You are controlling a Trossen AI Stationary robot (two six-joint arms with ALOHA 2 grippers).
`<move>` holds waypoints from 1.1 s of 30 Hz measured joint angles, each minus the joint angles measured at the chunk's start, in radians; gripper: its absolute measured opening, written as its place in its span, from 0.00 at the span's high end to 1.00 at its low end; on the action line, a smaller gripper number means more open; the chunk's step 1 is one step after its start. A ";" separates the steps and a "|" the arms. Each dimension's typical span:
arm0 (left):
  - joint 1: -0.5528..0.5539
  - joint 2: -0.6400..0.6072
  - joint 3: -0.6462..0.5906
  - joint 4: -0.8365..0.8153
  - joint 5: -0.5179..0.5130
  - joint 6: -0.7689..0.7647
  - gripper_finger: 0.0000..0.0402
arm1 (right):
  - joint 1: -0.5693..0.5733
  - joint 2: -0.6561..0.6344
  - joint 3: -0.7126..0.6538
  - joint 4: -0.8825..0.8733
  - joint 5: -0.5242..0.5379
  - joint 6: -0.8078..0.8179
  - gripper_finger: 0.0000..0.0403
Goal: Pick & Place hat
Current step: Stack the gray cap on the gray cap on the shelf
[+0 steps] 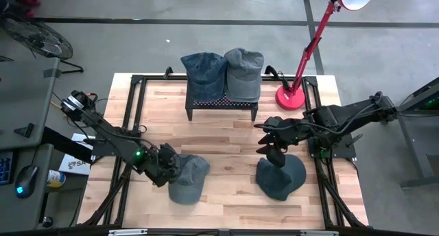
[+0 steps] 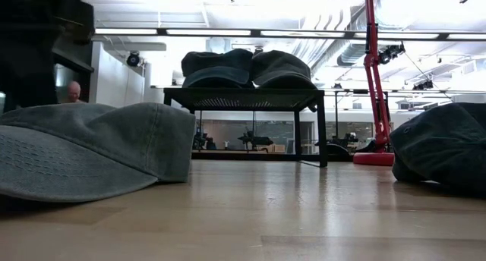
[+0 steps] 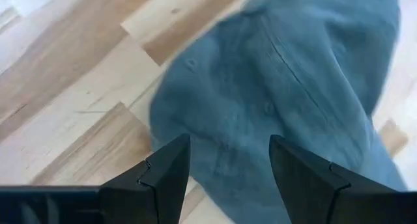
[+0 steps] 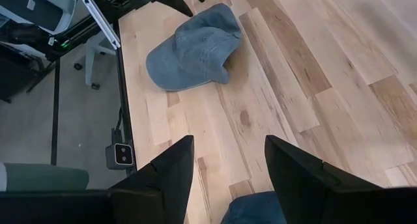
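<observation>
Hats: 4 are seen, all placed relative to the black rack (image 1: 223, 104) at the far middle of the wooden table (image 1: 226, 136). 2 hats are set on the rack top, a darker blue one (image 1: 203, 71) and a grey one (image 1: 243, 73), side by side and touching. A grey-blue hat (image 1: 188, 180) is laid flat on the table, nearer than the rack and toward the left arm's side. A dark teal hat (image 1: 281, 177) is laid on the table, nearer than the rack and toward the right arm's side.

Left gripper (image 1: 164, 169) is held at the edge of the grey-blue hat; in the left wrist view its fingers (image 3: 166, 168) are parted with hat fabric (image 3: 293, 74) seen between and beyond them. Nothing is gripped. Contact with the hat cannot be told.

Right gripper (image 1: 269, 148) is held well above the dark teal hat, between that hat and the rack. Its fingers (image 4: 172, 165) are parted, nothing is held; the hat's edge (image 4: 257, 208) is seen between them.

A red lamp (image 1: 293, 95) is stood just beside the rack, on the right arm's side. In the low view, a person (image 2: 72, 91) is seen in the room behind the table.
</observation>
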 joint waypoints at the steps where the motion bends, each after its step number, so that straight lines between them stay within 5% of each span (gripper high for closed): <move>1: 0.008 0.000 0.000 -0.001 0.001 -0.017 0.49 | 0.000 0.000 0.000 0.000 0.000 0.000 0.55; 11: 0.079 0.000 0.000 0.041 0.132 -0.155 0.49 | 0.000 0.000 0.000 0.000 0.000 -0.033 0.55; 33: 0.077 0.088 0.000 0.086 0.185 -0.323 0.49 | 0.000 0.000 0.000 -0.001 -0.016 -0.095 0.55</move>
